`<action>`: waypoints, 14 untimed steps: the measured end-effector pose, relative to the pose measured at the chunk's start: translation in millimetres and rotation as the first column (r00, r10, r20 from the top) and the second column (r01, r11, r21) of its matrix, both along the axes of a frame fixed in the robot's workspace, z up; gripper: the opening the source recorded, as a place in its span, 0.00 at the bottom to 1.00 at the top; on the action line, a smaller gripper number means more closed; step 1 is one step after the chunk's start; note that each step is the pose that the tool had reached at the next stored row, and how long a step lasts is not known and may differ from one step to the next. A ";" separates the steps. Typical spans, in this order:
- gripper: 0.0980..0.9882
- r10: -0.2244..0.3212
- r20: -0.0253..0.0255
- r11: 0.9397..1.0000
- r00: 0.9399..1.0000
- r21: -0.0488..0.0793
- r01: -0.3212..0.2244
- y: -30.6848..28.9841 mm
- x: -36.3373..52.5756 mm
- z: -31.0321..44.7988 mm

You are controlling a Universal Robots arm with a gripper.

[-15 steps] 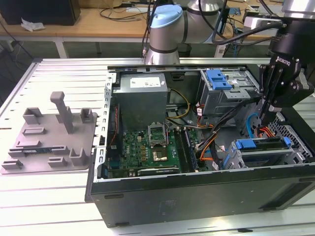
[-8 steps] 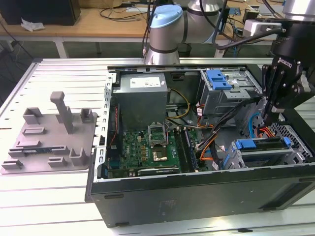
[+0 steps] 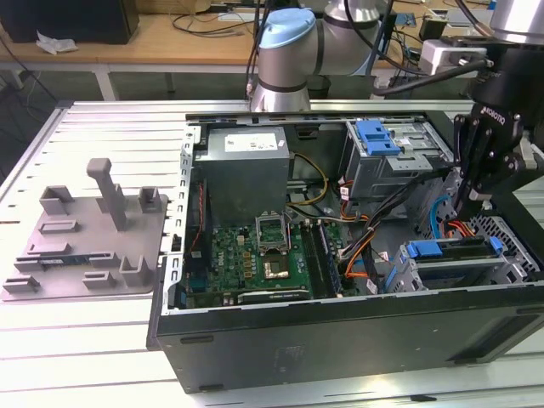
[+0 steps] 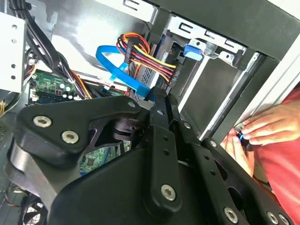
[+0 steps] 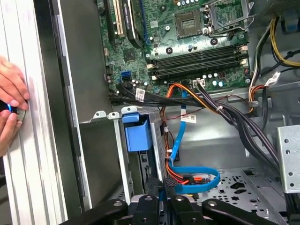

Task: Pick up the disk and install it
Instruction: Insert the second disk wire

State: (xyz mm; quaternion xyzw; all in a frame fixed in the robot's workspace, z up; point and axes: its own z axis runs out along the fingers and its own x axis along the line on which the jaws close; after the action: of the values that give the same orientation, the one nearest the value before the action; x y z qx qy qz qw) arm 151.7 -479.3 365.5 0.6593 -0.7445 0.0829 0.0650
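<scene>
while above, gripper point(image 3: 478, 197) over disk point(image 3: 450, 249)

The hand point(image 4: 161, 101) is black and matt, like hard plastic or painted metal, with shiny little screws. Right by it, the flat cable point(image 5: 194, 176) is smooth, glossy blue plastic. Next to the hand, the drive cage point(image 5: 119, 154) is dull grey metal with a bright blue plastic tab point(image 5: 137, 133). Farther off, the circuit board point(image 5: 187, 28) is green and a bit shiny. The worktop point(image 3: 76, 340) is pale, ribbed metal. The computer case point(image 3: 340, 340) wall is dark, matt metal.
</scene>
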 end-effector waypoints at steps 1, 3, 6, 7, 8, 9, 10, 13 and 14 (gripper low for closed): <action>0.07 0.000 0.002 1.000 1.000 0.006 0.000 -1.8 -1.1 0.0; 0.07 0.000 0.005 1.000 1.000 0.025 0.000 -6.0 -3.4 -0.1; 0.07 0.000 0.007 0.999 1.000 0.049 0.000 -10.9 -5.2 -0.1; 0.07 0.000 0.008 0.998 1.000 0.066 -0.001 -14.6 -5.9 -0.1; 0.07 0.001 0.009 0.997 1.000 0.079 -0.002 -17.8 -6.2 -0.1; 0.07 0.002 0.010 0.996 1.000 0.092 -0.003 -21.8 -6.5 -0.1; 0.07 0.004 0.010 0.995 1.000 0.102 -0.005 -24.7 -6.7 -0.1; 0.07 0.016 0.011 0.993 1.000 0.120 -0.017 -28.8 -7.4 -0.2; 0.07 0.021 0.011 0.992 1.000 0.123 -0.022 -29.3 -7.6 -0.3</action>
State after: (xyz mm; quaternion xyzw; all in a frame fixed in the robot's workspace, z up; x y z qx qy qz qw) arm 144.1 -508.6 365.2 0.6696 -0.7413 0.0408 0.0195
